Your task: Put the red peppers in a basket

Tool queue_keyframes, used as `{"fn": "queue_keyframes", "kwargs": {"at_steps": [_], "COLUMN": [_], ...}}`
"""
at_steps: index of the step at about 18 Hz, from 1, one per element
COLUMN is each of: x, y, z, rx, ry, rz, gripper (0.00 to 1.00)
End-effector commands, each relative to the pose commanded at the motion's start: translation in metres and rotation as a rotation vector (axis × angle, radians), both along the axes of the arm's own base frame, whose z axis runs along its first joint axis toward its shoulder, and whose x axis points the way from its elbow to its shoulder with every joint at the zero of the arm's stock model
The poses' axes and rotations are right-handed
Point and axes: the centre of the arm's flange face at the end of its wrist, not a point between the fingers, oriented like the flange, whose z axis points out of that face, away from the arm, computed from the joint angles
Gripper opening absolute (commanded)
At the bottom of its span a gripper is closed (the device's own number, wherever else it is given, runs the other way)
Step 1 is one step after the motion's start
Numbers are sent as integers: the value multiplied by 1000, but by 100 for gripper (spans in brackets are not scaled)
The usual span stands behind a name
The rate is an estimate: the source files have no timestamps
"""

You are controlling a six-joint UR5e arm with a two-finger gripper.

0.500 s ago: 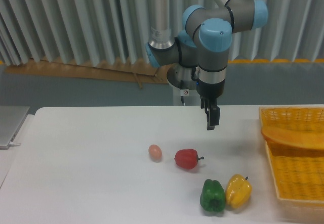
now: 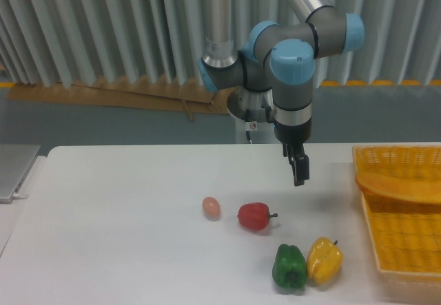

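Approach is the step in hand: gripper [image 2: 300, 171], jaw gap impossible to tell, hangs above the red pepper [image 2: 254, 216] mid-table, needing descent before carrying to the right-edge basket [image 2: 403, 208].

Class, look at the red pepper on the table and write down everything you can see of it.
The red pepper is small, glossy and rounded, with a short dark stem pointing right. It looks smooth, like plastic. It lies on its side on the white table, untouched. A pinkish egg-shaped object sits apart to its left; the green pepper and yellow pepper lie nearer the camera to its right. The end effector hangs above and to its right, not touching it.
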Motion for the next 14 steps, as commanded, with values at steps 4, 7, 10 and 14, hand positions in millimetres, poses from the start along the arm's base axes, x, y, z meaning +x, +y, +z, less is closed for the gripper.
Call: {"fn": "queue_keyframes", "kwargs": {"at_steps": [4,7,10,14], "x": [-1,-2,-3,-3], "y": [1,2,3,14], "z": [1,2,0,-7], "rx": [1,4,5,27], "ry": [1,0,-4,14], "rz": [0,-2,1,9], "gripper": [100,100,100,100]}}
